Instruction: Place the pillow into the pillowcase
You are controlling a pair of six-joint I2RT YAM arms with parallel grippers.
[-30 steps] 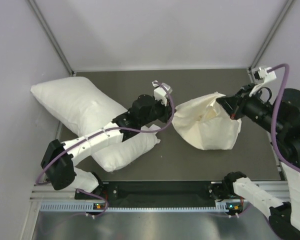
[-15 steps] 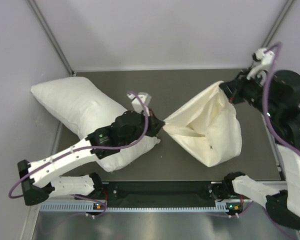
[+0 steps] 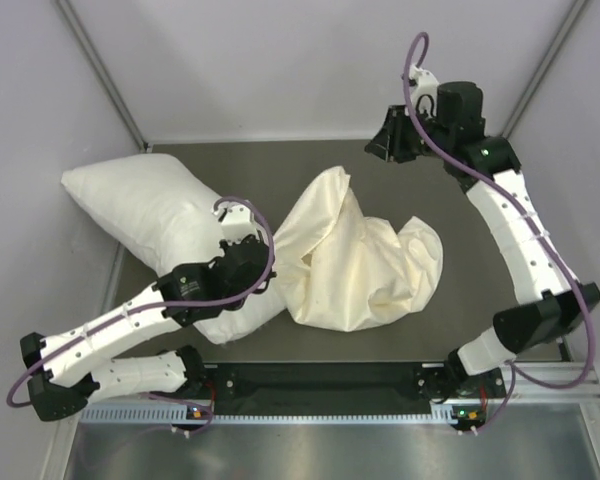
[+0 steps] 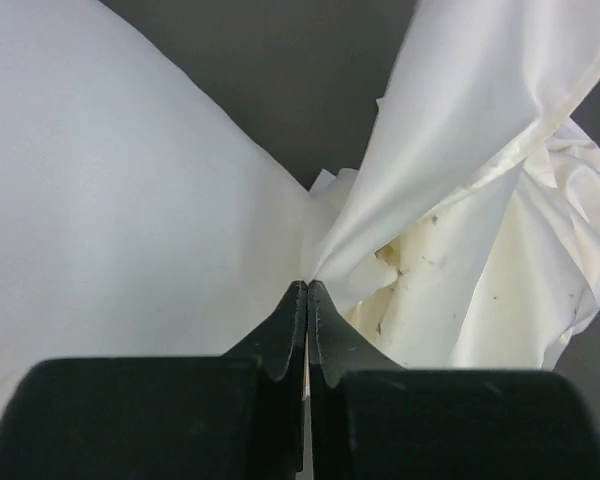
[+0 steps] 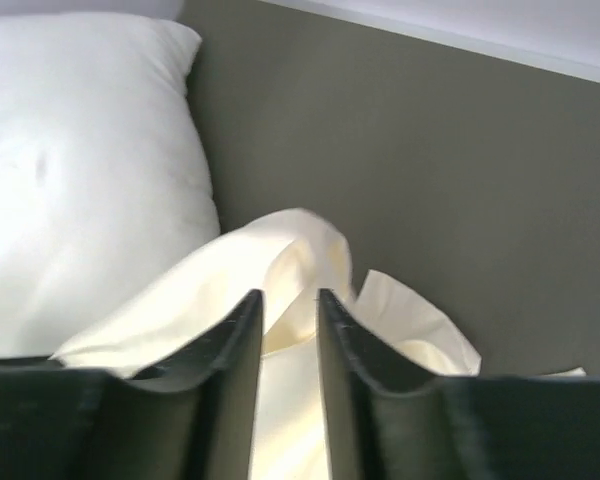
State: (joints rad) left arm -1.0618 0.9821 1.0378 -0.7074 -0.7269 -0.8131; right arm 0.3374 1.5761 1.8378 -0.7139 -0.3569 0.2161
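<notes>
One pincer (image 4: 307,290) (left) gripping pillowcase (image 3: 360,270), pillow (image 3: 140,205) beside

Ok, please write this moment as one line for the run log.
left gripper: shut on pillowcase edge | right gripper: open, holds nothing, above the cloth | pillow: not yet inside pillowcase

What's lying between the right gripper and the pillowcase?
Nothing. In the top view only a bare stretch of table separates the right gripper from the pillowcase.
</notes>
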